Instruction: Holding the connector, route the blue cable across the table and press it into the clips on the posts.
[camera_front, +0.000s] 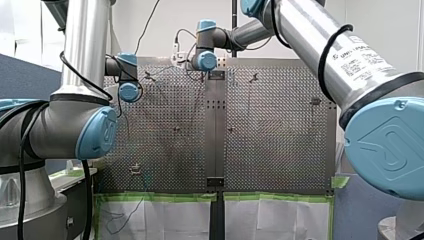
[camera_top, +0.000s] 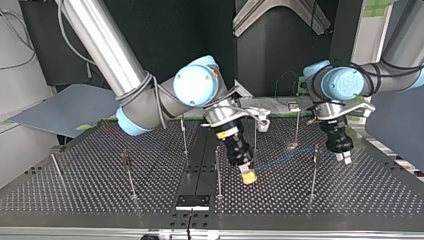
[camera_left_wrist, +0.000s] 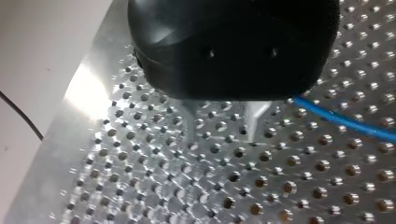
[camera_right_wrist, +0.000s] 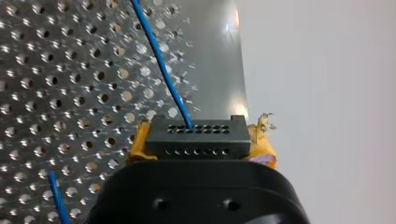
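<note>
Grasping connector (camera_right_wrist: 196, 140) in right end effector (camera_top: 247, 175), cable (camera_right_wrist: 161, 60) at its 11 o'clock; holding left end effector (camera_left_wrist: 219, 130) released over table (camera_left_wrist: 280, 196).

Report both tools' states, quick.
Left tool: open, holding nothing.
Right tool: closed on the connector of the blue cable.

The robot's right arm (camera_front: 320, 37) carries a label (camera_front: 361, 59) beginning "UNI". The rest is too blurred to read. Its blue cap (camera_front: 390, 145) shows an embossed logo.
</note>
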